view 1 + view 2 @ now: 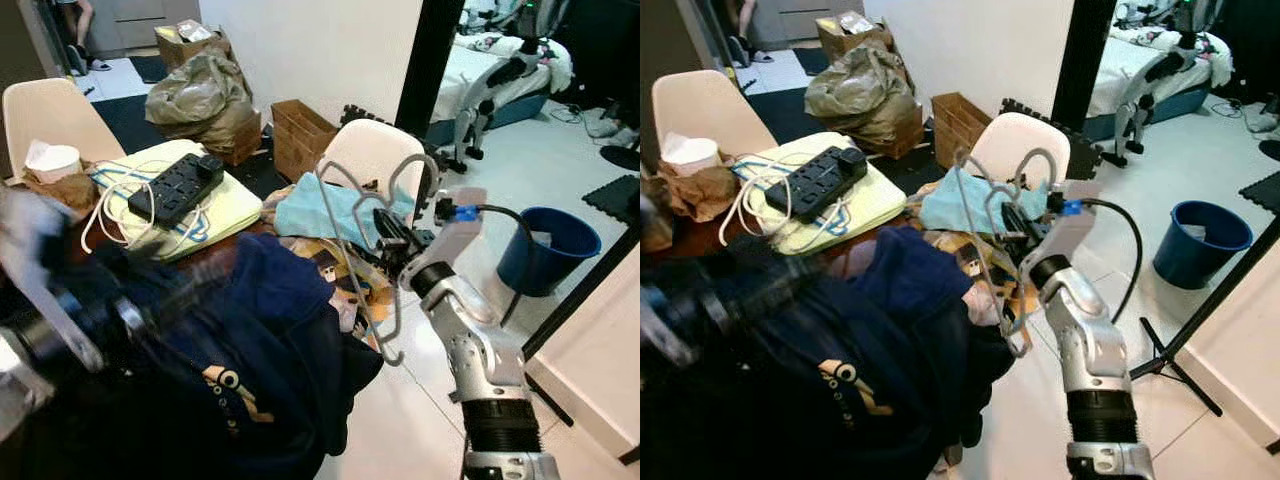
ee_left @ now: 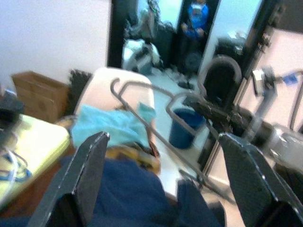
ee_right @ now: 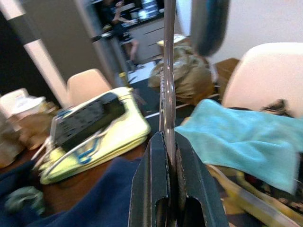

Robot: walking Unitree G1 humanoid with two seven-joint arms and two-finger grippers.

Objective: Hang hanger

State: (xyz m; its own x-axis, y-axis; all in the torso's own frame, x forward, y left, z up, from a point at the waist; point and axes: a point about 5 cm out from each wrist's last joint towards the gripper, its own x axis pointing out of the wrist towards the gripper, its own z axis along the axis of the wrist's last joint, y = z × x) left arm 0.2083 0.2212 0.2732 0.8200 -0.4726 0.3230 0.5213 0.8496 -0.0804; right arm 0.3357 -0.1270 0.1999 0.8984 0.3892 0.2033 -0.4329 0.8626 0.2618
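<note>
A grey wire hanger is held up above the table's right end, its hook uppermost. My right gripper is shut on its wire near the neck; in the right wrist view the two black fingers pinch the thin wire. A dark navy garment lies heaped on the table under and to the left of the hanger. My left arm shows blurred at the near left over the garment. Its gripper is open, fingers wide apart, facing the hanger with nothing between them.
On the table lie a black power strip on a yellow pad, white cables and a teal cloth. White chairs stand around it. A cardboard box, a stuffed bag and a blue bucket sit on the floor.
</note>
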